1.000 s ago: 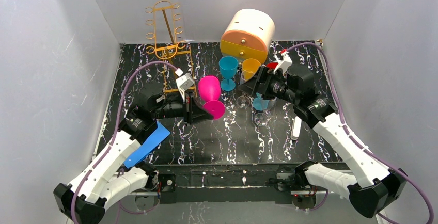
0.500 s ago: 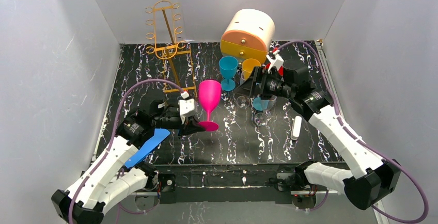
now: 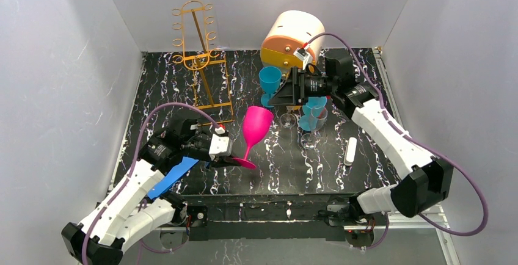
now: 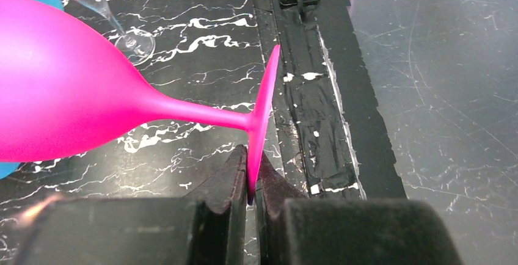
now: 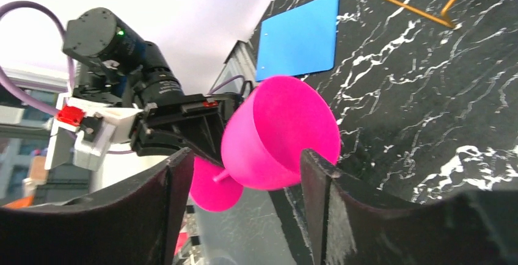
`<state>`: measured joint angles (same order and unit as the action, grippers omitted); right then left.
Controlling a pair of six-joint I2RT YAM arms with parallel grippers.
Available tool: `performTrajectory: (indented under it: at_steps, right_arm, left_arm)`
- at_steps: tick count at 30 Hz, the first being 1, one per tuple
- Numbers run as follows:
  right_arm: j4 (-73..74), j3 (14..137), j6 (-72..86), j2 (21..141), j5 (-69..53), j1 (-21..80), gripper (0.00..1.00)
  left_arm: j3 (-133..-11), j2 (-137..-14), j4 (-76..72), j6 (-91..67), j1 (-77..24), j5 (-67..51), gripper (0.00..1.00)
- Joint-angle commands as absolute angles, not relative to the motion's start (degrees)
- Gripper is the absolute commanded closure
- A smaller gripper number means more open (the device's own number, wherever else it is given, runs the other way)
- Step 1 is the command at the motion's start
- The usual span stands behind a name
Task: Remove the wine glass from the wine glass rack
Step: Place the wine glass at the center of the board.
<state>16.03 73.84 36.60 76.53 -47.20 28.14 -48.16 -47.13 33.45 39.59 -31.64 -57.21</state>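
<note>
- Top view: bright, even light from overhead; the white walls [image 3: 73,63] glow softly; detail is sharp across the frame
- The black marbled counter [image 3: 293,173] carries a faint sheen; shadows under the arms are short and soft-edged
- Left wrist view: the pink wine glass [image 4: 73,94] fills the left side, its bowl slightly soft with a pale highlight along the top; the fingers [image 4: 220,192] of the left hand [image 4: 249,167] are dark, blurred masses at the bottom edge
- Right wrist view: the fingers [image 5: 165,216] of the right hand [image 5: 245,161] are dark and out of focus; the upper left is blown out to white; the scene sits steeply tilted
</note>
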Motion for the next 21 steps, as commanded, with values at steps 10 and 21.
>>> performTrajectory:
  at_steps: [10,21]
  right_arm:
    - [11.87,77.29,42.41,84.26,-63.59,29.45,0.47]
    - [4.74,72.22,47.53,84.03,-73.98,32.45,0.63]
  left_arm:
    - [-49.03,-49.65,36.86,46.57,-31.73,-64.79,1.00]
    - [-50.57,-50.30,37.30,46.27,-31.73,-62.93,1.00]
